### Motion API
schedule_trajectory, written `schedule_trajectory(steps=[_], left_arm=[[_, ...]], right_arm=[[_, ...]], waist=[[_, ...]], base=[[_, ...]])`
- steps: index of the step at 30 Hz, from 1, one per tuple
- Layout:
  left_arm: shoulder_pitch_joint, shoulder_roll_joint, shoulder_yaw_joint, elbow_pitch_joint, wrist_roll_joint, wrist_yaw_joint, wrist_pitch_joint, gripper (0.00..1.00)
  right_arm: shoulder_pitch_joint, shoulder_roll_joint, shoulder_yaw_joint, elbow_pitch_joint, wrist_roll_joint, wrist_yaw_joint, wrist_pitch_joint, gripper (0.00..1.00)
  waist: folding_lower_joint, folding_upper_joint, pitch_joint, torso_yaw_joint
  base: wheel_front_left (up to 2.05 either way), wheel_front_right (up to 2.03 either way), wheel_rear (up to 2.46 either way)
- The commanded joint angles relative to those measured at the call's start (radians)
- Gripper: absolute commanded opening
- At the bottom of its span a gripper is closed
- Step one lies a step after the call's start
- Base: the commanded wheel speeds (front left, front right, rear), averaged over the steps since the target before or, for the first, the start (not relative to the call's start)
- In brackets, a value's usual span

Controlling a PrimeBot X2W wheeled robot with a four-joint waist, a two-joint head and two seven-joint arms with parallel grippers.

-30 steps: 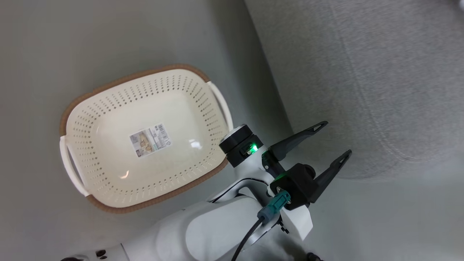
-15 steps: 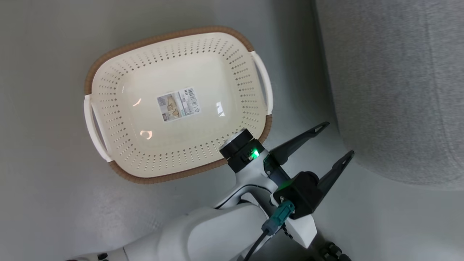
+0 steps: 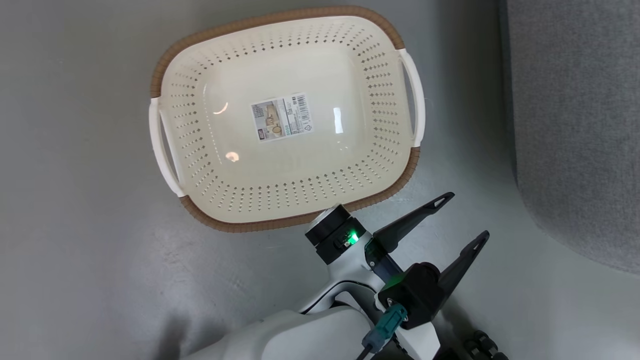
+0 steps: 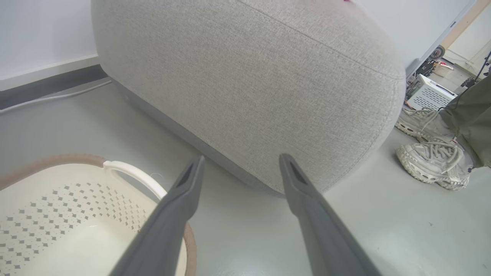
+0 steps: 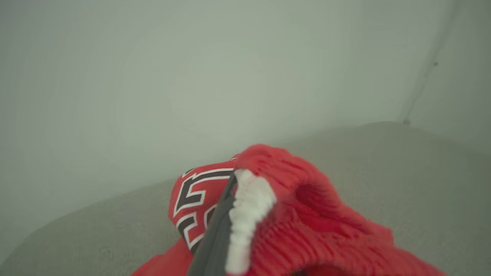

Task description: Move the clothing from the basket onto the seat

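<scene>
The cream basket (image 3: 395,150) with a brown rim lies on the grey floor, holding nothing but its paper label (image 3: 282,117). My left gripper (image 3: 467,215) hangs open and empty just past the basket's near right corner, between it and the seat (image 3: 575,125). In the left wrist view its open fingers (image 4: 184,191) point at the seat's rounded grey side (image 4: 249,76), with the basket (image 4: 57,207) at lower left. In the right wrist view my right gripper (image 5: 234,180) is shut on the red clothing (image 5: 307,214), bunched with black, white-edged letters showing, above the seat's grey fabric (image 5: 402,172).
A person's pale shoes (image 4: 433,161) and a trouser leg (image 4: 472,111) stand on the floor past the seat's far corner. A white perforated box (image 4: 429,92) sits behind them. A cable (image 4: 50,97) runs along the wall's base.
The head camera has swung, so the basket has slid up and to the right in its picture, and the seat to the right. My left gripper stays open in much the same pose.
</scene>
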Motion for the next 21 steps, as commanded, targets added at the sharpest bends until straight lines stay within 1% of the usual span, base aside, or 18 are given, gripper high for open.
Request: schedule_trajectory(steps=[1,2,3,6,10,12,15,18,21], left_arm=[[0.019,-0.015,0.011,-0.036,0.005,0.003,-0.005,1.0],[0.02,-0.015,0.011,-0.041,0.005,-0.001,-0.005,1.0],[0.021,-0.015,0.011,-0.048,0.004,-0.002,-0.005,1.0],[0.023,-0.015,0.011,-0.064,-0.003,0.0,-0.005,1.0],[0.021,-0.015,0.011,-0.068,-0.012,0.003,-0.005,1.0],[0.022,-0.015,0.011,-0.064,-0.015,-0.002,-0.005,1.0],[0.026,-0.015,0.016,-0.07,-0.021,-0.001,-0.005,1.0],[0.044,-0.015,0.038,-0.079,-0.023,0.007,-0.005,1.0],[0.071,-0.015,0.065,-0.077,-0.023,0.003,-0.005,1.0]], right_arm=[[0.074,-0.078,0.034,-0.029,0.045,0.001,-0.008,0.24],[0.089,-0.09,0.065,-0.039,0.061,0.001,-0.012,0.82],[0.104,-0.1,0.091,-0.05,0.076,0.001,-0.016,1.0],[0.138,-0.121,0.151,-0.081,0.116,0.001,-0.023,1.0],[0.179,-0.128,0.161,-0.125,0.115,0.001,-0.024,1.0],[0.222,-0.13,0.161,-0.152,0.092,0.001,-0.024,1.0],[0.292,-0.118,0.14,-0.188,0.065,0.001,-0.024,1.0],[0.373,-0.098,0.128,-0.221,0.036,0.001,-0.024,1.0],[0.458,-0.072,0.125,-0.241,0.017,0.001,-0.025,1.0]], waist=[[0.0,0.0,-0.008,0.012],[0.0,0.0,-0.012,0.016],[0.0,0.0,-0.018,0.02],[0.0,0.0,-0.038,0.029],[0.0,0.0,-0.066,0.038],[0.0,0.0,-0.088,0.044],[0.0,0.0,-0.129,0.055],[0.0,0.0,-0.177,0.067],[0.0,0.0,-0.23,0.078]], base=[[0.0,0.0,0.0],[0.0,0.0,0.0],[0.0,0.0,0.0],[0.0,0.0,0.0],[0.0,0.0,0.0],[0.0,0.0,0.0],[0.0,0.0,0.0],[0.0,0.0,0.0],[0.0,0.0,0.0]])
